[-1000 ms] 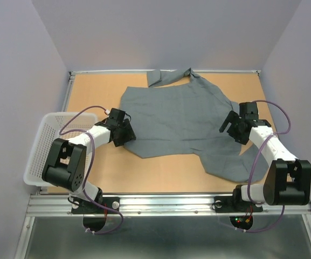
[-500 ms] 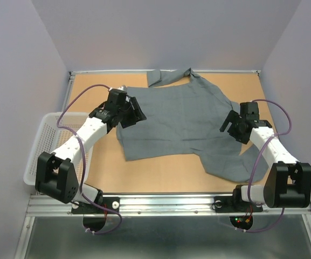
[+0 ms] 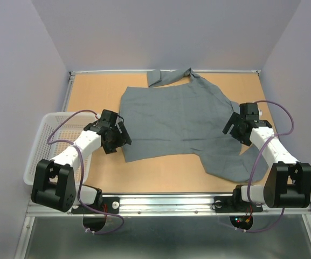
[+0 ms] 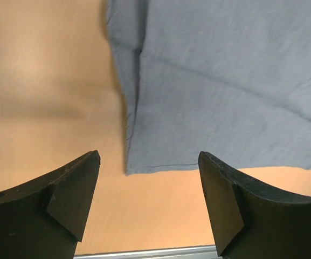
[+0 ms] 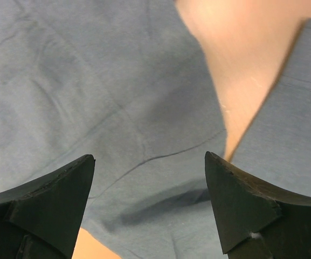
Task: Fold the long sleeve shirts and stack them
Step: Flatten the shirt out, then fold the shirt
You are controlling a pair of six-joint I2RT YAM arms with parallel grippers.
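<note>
Left tool, right tool released, empty; shirt sleeve at 4 o'clock partly hidden under right arm.

The left arm reaches forward from its base, elbow bent outward, forearm angled inward toward the middle. Its wrist tips the left gripper downward and inward. In the left wrist view its two dark fingers stand wide apart with nothing between them.

The right arm stretches forward along its own side, forearm slanting inward. The right gripper points toward the centre and down, and its fingers are likewise spread and hold nothing. How low either set of tips hangs is hard to judge from above.
</note>
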